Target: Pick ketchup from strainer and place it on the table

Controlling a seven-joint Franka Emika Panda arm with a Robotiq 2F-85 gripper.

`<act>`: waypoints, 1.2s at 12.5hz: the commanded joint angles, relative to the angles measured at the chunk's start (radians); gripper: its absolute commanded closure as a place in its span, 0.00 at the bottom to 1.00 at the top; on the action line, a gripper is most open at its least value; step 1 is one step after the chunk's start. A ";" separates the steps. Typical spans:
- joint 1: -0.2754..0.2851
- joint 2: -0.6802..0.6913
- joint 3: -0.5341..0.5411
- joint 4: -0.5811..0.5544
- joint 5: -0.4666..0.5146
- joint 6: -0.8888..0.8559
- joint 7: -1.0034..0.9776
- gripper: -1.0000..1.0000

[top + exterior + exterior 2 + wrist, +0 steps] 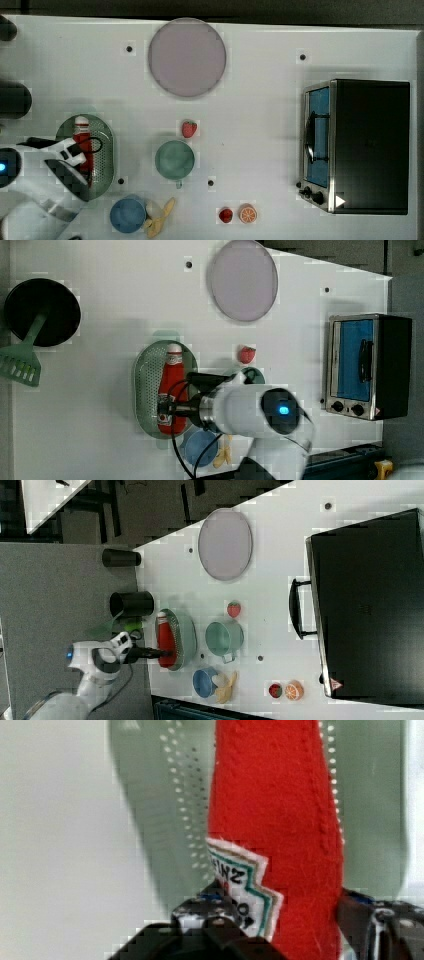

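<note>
The ketchup (84, 140), a red bottle with a white cap and label, lies lengthwise in the pale green strainer (106, 150) at the top view's left, on the white table (260, 100). My gripper (83, 159) is down over the bottle's lower half. In the wrist view the ketchup (280, 810) fills the space between my fingers (210, 917), which press on both sides of it at the label, above the strainer's perforated bottom (370, 795). The left view shows the gripper (167, 410) across the ketchup (172, 377), cap pointing away from the arm.
A teal cup (174, 159) and a strawberry (189, 129) sit right of the strainer in the top view. A blue cup (128, 215) and banana (161, 217) lie near the front. A lilac plate (186, 56) is at the back, a toaster oven (360, 145) far right.
</note>
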 commanded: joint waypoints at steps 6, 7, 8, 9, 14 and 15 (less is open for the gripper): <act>-0.135 -0.115 0.026 0.342 0.117 -0.313 0.012 0.41; -0.157 -0.115 0.013 0.376 0.116 -0.360 -0.001 0.41; -0.179 -0.116 0.000 0.402 0.113 -0.407 -0.038 0.41; -0.203 -0.120 -0.018 0.421 0.111 -0.438 -0.080 0.41; -0.312 -0.174 -0.144 0.429 0.075 -0.472 -0.208 0.41; -0.327 -0.181 -0.169 0.426 0.069 -0.475 -0.247 0.41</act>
